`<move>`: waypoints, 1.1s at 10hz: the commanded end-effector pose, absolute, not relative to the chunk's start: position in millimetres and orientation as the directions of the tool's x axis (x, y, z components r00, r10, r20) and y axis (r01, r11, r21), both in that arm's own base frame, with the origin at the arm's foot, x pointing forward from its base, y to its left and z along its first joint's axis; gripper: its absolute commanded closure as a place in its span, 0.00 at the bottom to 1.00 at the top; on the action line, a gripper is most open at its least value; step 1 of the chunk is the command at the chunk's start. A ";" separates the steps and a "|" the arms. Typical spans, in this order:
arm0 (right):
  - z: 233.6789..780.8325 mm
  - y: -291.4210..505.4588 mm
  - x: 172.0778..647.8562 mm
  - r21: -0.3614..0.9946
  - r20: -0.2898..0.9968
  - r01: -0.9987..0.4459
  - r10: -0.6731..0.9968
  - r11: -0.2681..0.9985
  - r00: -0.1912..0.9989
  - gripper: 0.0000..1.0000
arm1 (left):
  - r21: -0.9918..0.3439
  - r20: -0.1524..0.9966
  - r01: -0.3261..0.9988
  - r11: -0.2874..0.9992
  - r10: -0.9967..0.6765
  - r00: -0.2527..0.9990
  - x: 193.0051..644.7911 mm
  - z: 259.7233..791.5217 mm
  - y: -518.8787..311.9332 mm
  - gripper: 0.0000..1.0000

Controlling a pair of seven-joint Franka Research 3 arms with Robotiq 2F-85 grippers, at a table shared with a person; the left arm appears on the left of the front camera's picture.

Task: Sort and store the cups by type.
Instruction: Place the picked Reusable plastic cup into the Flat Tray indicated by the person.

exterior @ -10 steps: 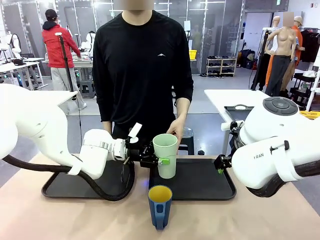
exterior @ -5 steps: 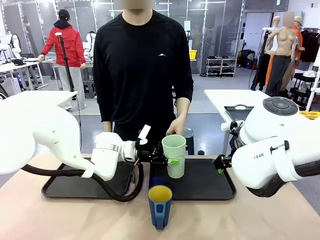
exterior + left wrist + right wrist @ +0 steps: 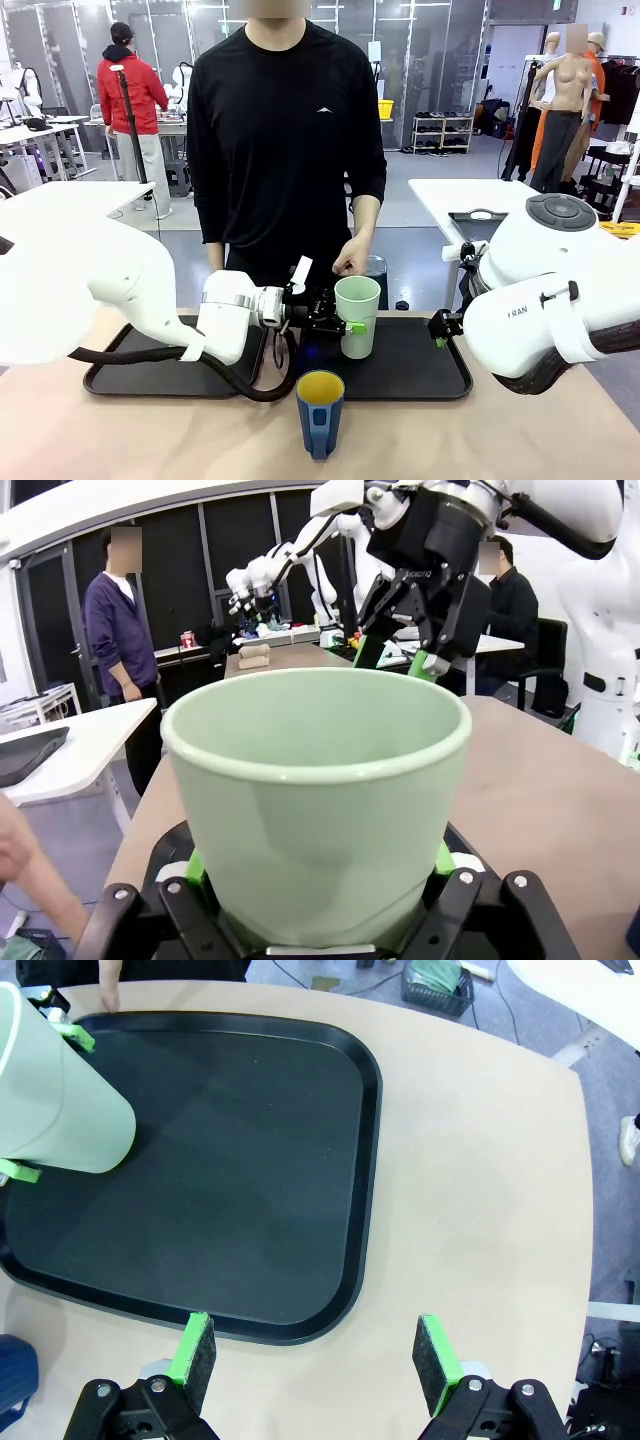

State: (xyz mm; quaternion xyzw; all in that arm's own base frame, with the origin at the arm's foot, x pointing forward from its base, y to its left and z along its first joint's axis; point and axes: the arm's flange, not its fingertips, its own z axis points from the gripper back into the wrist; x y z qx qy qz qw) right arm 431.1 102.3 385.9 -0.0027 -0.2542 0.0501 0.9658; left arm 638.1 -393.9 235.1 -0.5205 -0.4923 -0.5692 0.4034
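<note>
A tall mint-green tumbler (image 3: 358, 300) stands upright over the left part of the right black tray (image 3: 425, 368), with my left gripper (image 3: 345, 323) shut on its lower half. I cannot tell whether its base touches the tray. In the left wrist view the tumbler (image 3: 315, 780) sits between the green pads (image 3: 441, 860). The right wrist view shows the tumbler (image 3: 55, 1095) at the tray's (image 3: 250, 1160) far left. A dark blue cup (image 3: 320, 410) with a yellow inside stands on the bare table in front. My right gripper (image 3: 316, 1352) hangs open over the tray's near edge, holding nothing.
A second black tray (image 3: 120, 375) lies to the left, under my left arm. A person in black stands at the far side, one hand (image 3: 352, 255) hovering just behind the tumbler. Bare tan table (image 3: 470, 1210) lies to the right of the tray.
My left gripper has carried the tumbler to the right, farther over the right tray. The right arm and the blue cup have not moved.
</note>
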 end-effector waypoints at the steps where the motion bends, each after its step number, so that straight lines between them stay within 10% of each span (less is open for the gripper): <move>1: 385.1 102.3 432.4 -0.035 0.490 -0.103 0.107 0.994 0.865 0.00 | 0.108 0.994 0.976 -0.189 0.038 -0.102 644.4 235.6 -395.0 0.13; 11: 385.1 102.3 432.4 -0.035 0.490 -0.103 0.107 0.994 0.865 0.00 | 0.055 0.998 0.979 -0.198 0.037 -0.049 646.7 224.1 -389.0 0.00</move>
